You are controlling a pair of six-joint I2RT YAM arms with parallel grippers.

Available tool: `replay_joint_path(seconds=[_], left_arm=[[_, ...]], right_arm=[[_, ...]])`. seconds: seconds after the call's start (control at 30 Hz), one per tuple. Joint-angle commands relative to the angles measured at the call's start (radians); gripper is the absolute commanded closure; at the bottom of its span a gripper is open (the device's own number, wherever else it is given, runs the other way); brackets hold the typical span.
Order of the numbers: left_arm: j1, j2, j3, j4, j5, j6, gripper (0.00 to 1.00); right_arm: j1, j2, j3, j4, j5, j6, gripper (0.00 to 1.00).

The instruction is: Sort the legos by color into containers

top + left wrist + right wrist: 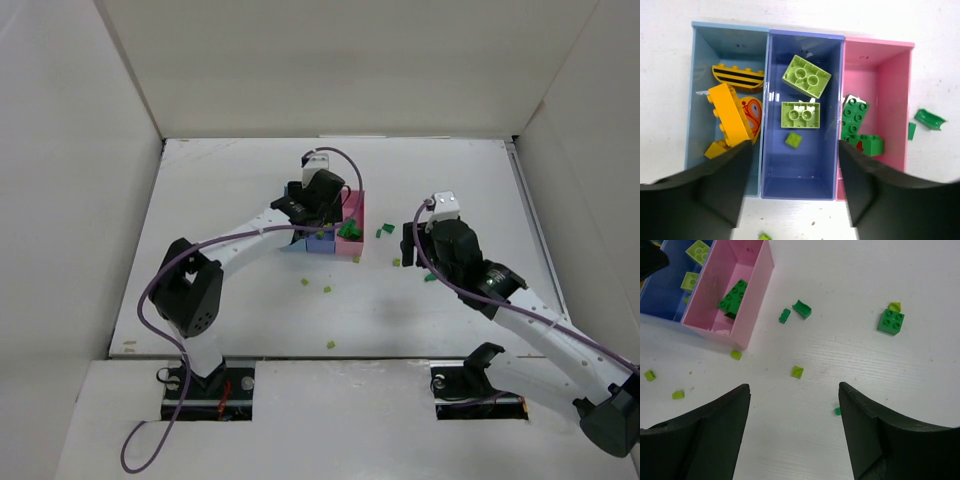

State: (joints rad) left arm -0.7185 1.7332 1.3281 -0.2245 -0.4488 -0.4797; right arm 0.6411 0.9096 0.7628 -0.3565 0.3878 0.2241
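1. Nearest you in the top view, a lone lime lego (330, 345) lies on the white table (250, 330) just ahead of the arm bases. Two more lime bits (305, 281) lie further in.
2. Your right gripper (795, 425) hangs over bare table to the right of the containers (358, 205). Its jaws stand apart with nothing between them. A tiny dark green piece (838, 411) lies just beside one finger.
3. Beyond that gripper the loose legos are scattered. There is a lime chip (797, 371), then a dark green square brick (890, 321) with a lime wedge (895, 306) touching its far edge. A dark green curved piece (801, 309) and a small dark green stud piece (784, 316) lie side by side near the pink bin (752, 305).
4. Your left gripper (795, 185) hovers above the near end of the periwinkle bin (807, 34), jaws spread and empty.
5. The light blue bin (727, 26) holds the yellow-orange pieces: a long brick (730, 112), a striped arched piece (737, 75) and a round yellow-red piece (754, 112).
6. The periwinkle bin holds two lime bricks (806, 76) and a small lime tile (793, 140).
7. The pink bin holds a dark green plate (855, 116) and a dark green block (870, 146).
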Motion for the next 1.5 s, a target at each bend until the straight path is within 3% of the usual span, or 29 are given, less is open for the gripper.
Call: replay_joint_path(seconds=[0.0,0.07,0.23,0.27,0.3,0.37,0.6,0.77,0.9,1.23,1.47], left_arm=[[-0.002,-0.096,-0.012,0.028,0.027,0.012,0.30],[-0.002,-0.106,-0.023,0.028,0.050,0.012,0.24],[-0.002,-0.225,-0.090,0.017,0.062,-0.020,0.23],[-0.002,-0.253,-0.139,0.008,0.062,-0.037,0.19],[-0.002,-0.282,-0.168,0.008,0.062,-0.063,0.08],[-0.028,-0.372,-0.260,-0.005,0.062,-0.088,0.00],[-0.117,-0.604,-0.499,-0.113,0.062,-0.259,0.00],[-0.137,-0.710,-0.590,-0.139,0.085,-0.333,0.00],[-0.137,-0.770,-0.610,-0.157,0.085,-0.369,0.00],[-0.147,-0.779,-0.610,-0.196,0.067,-0.390,0.00],[-0.147,-0.770,-0.601,-0.214,0.067,-0.408,0.00]], right_arm=[[-0.006,0.009,0.029,-0.006,-0.023,0.015,0.24],[-0.006,0.024,0.020,-0.006,-0.036,0.015,0.24],[-0.006,0.164,0.039,-0.016,-0.058,0.067,0.26],[-0.006,0.191,0.040,-0.027,-0.044,0.084,0.26],[-0.006,0.218,0.052,-0.039,-0.044,0.099,0.26],[-0.006,0.291,0.052,-0.039,-0.034,0.138,0.28],[-0.006,0.454,0.061,0.030,-0.043,0.156,0.33],[-0.027,0.538,0.081,0.082,-0.043,0.166,0.37],[-0.037,0.613,0.102,0.116,-0.043,0.166,0.46],[-0.078,0.678,0.112,0.163,-0.052,0.166,0.46],[-0.087,0.700,0.112,0.174,-0.073,0.166,0.60]])
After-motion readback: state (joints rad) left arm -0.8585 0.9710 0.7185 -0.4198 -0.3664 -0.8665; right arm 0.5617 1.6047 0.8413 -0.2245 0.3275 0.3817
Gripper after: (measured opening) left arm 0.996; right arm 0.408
